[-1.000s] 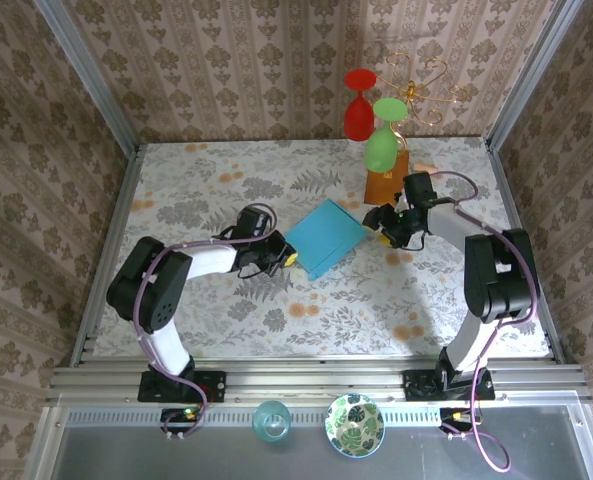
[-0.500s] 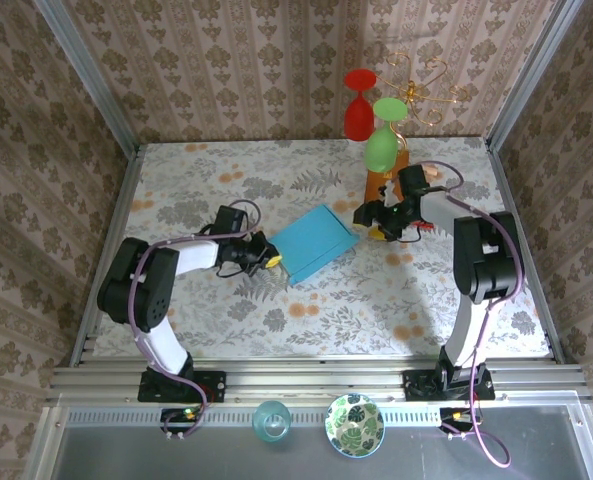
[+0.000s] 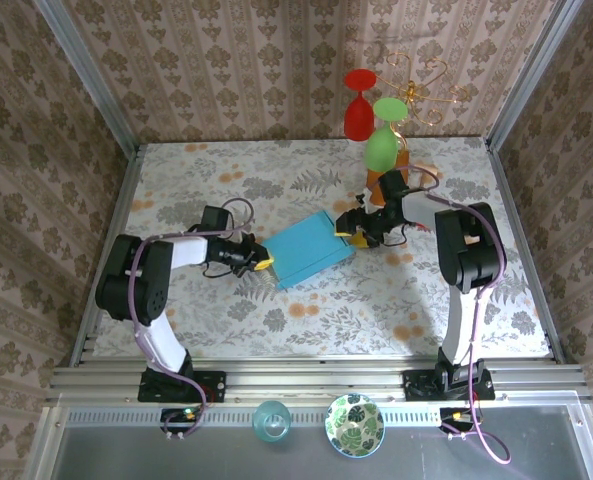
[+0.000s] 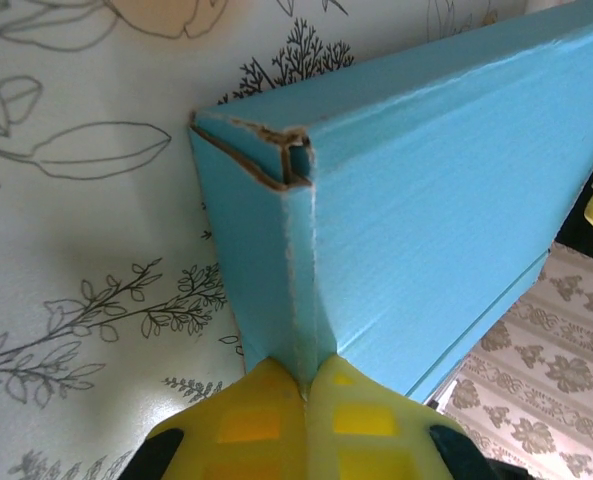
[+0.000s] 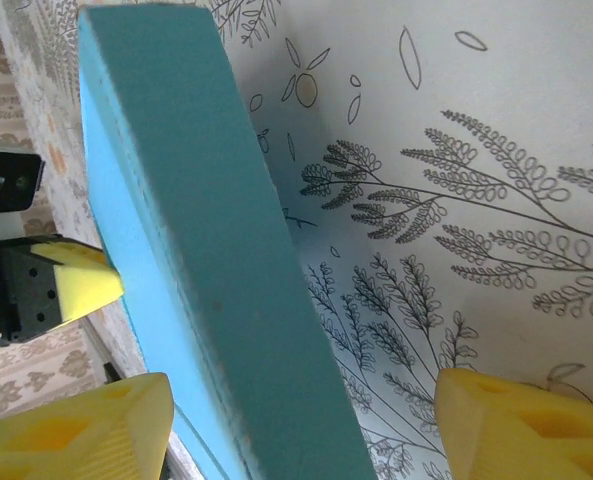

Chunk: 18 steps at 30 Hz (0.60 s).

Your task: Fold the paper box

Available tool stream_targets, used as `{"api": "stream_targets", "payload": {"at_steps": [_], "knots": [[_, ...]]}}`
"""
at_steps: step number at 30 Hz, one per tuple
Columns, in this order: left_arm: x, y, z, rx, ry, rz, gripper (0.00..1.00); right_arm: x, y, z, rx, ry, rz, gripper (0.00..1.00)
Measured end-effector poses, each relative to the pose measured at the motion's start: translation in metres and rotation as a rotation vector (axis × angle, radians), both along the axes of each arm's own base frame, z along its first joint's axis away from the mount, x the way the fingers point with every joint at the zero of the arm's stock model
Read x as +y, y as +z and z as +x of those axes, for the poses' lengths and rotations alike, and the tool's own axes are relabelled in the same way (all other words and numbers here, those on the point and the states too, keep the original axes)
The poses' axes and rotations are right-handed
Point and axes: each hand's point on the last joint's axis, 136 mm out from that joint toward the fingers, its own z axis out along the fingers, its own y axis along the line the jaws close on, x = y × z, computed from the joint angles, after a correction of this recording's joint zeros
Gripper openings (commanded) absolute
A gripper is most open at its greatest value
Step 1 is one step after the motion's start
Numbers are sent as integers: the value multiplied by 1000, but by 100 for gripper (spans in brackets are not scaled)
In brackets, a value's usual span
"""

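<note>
Since a second ago the paper box [image 3: 309, 250] has turned and slid a little to the left, and both arms have swung with it. It lies near the middle of the table [image 3: 226, 170], a pale cloth printed with grey leaves and orange flowers. The left claw [image 3: 263, 264] is pinched tight on the box's left corner, its yellow fingertips [image 4: 276, 400] meeting over the blue edge. The right claw [image 3: 348, 228] sits at the box's far right end, jaws spread wide with the blue wall [image 5: 206, 250] between them, not clamped. Brown patterned wallpaper [image 3: 226, 60] lines the room behind metal posts [image 3: 86, 75]. A red glass [image 3: 359, 110] and a green glass [image 3: 381, 145] hang at the back, just right of centre
</note>
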Motion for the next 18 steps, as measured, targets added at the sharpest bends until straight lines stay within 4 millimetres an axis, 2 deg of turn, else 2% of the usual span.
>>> {"api": "stream_targets", "payload": {"at_steps": [8,12,15,18], "knots": [[5,0,3,-4,-36,-53,0,27,2,-6,38,64,116,69],[9,0,8,-12,-33,-54,0,42,8,-7,32,79,171,63],[11,1,9,-11,-30,-53,0,46,7,-7,42,59,203,54],[12,2,11,-13,-24,-52,13,46,0,-9,73,19,222,48]]}}
